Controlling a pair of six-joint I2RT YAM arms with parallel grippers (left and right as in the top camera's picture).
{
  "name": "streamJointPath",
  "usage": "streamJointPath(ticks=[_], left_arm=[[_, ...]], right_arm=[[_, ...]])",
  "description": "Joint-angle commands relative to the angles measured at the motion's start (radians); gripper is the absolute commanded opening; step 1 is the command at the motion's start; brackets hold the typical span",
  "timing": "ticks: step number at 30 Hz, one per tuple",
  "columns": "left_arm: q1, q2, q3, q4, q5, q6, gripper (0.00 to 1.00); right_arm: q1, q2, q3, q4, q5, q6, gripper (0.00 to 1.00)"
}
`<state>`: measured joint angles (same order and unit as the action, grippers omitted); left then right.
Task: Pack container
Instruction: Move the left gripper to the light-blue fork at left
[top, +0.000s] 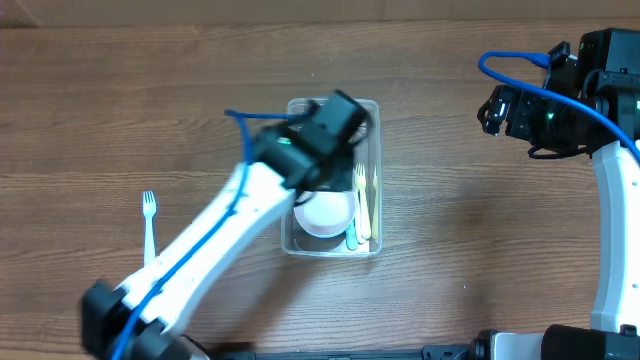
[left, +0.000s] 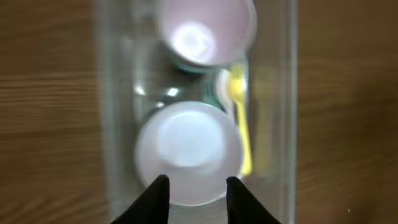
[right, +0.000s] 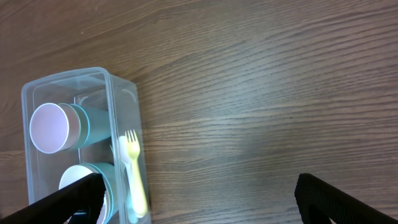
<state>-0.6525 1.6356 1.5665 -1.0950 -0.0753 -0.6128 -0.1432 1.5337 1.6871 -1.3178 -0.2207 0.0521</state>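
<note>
The clear plastic container (top: 370, 245) stands at the table's middle. It holds teal bowls with white insides (left: 186, 152) (right: 56, 127), a yellow fork (top: 366, 205) and a white utensil beside them. My left gripper (left: 196, 186) moves partly open and empty high above the container; its arm hides the container's far half in the overhead view. My right gripper (right: 199, 199) is wide open and empty, raised at the far right of the table, with the container (right: 118, 99) at the left of its view.
A light blue fork (top: 150, 220) lies on the wooden table left of the container. A blue cable (top: 520, 75) loops by the right arm.
</note>
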Motion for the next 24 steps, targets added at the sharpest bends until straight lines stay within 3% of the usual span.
streamJointPath(ticks=[1, 6, 10, 14, 18, 24], left_arm=[[0.134, -0.127, 0.042, -0.123, -0.166, 0.008, 0.37], [0.315, -0.162, 0.032, -0.307, -0.172, 0.013, 0.43], [0.422, -0.163, -0.027, -0.338, -0.164, 0.081, 0.43], [0.516, -0.172, -0.142, -0.276, -0.144, 0.131, 0.42], [0.695, -0.219, -0.329, -0.1, -0.009, 0.225, 0.41], [0.86, -0.224, -0.492, 0.005, -0.003, 0.295, 0.39]], right_arm=[[-0.003, -0.006, 0.022, 0.006, 0.003, 0.001, 1.0], [-0.003, -0.006, 0.022, 0.006, 0.003, 0.001, 1.0], [-0.003, -0.006, 0.022, 0.006, 0.003, 0.001, 1.0], [-0.003, -0.006, 0.022, 0.006, 0.003, 0.001, 1.0], [-0.003, -0.006, 0.022, 0.006, 0.003, 0.001, 1.0], [-0.003, -0.006, 0.022, 0.006, 0.003, 0.001, 1.0]])
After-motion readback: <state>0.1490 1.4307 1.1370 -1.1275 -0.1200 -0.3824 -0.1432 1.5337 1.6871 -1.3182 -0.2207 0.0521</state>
